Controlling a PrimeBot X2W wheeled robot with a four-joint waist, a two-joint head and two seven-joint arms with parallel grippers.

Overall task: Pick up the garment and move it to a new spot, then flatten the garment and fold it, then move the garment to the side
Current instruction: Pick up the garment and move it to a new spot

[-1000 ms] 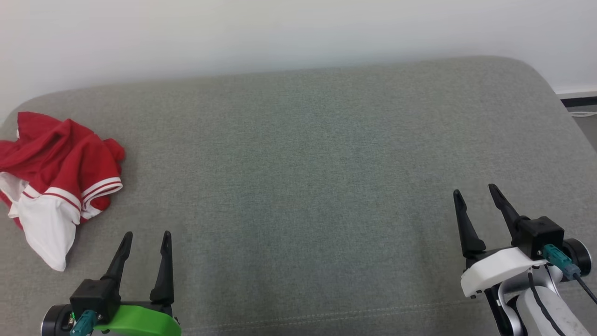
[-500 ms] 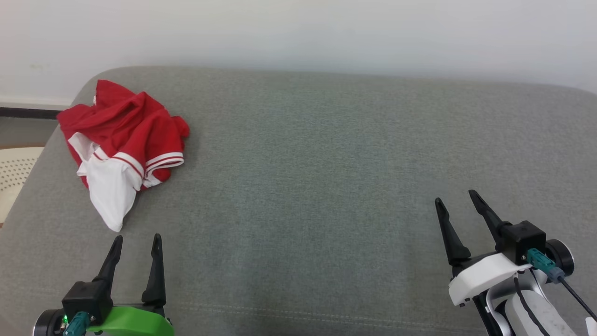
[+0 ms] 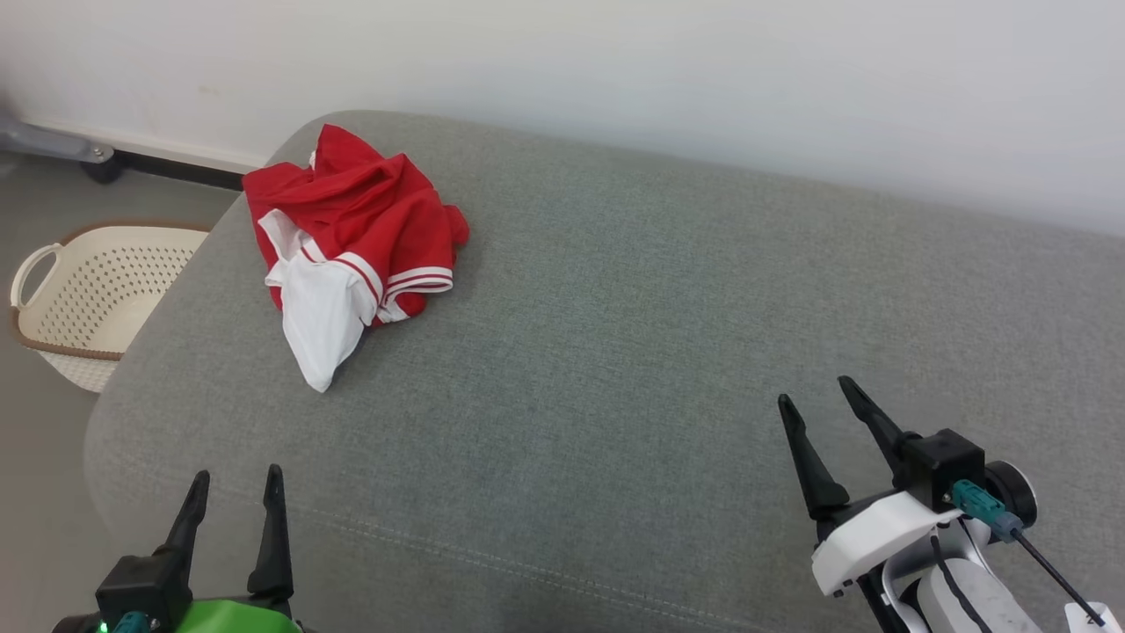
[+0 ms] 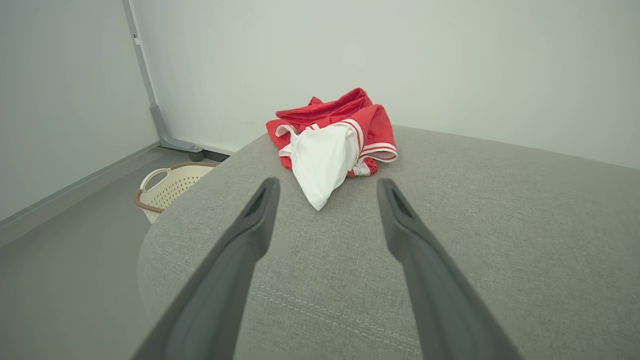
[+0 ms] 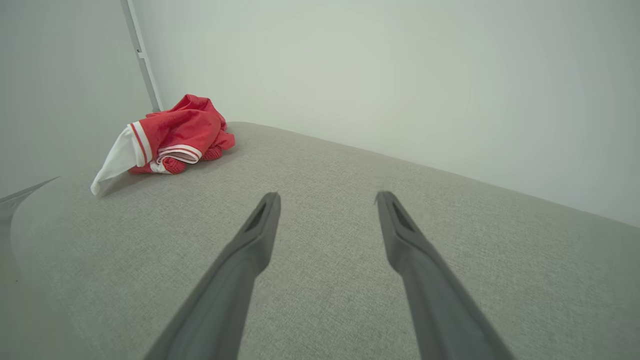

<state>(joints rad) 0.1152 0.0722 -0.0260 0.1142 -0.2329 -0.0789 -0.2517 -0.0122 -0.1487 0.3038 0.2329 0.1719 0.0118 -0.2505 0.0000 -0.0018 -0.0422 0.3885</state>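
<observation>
Your left gripper (image 3: 238,472) hovered at the near-left edge of the cushion (image 3: 659,352), fingers spread, empty; your right gripper (image 3: 813,390) (tilted leftward) sat far right, likewise spread and empty. One basket (image 3: 97,290) stood on the floor; one crumpled garment (image 3: 352,237) lay on the cushion's far-left corner.

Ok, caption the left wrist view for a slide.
Open left hand aimed at a crumpled red-and-white garment on the grey cushion.

Grey upholstered cushion (image 3: 668,334) spread beneath and ahead of jaws of left gripper (image 3: 238,472) and right gripper (image 3: 813,390). Cream perforated basket (image 3: 88,290) set on floor (image 3: 35,457), left of and beyond left jaws. White wall (image 3: 615,79) seen far ahead.
</observation>
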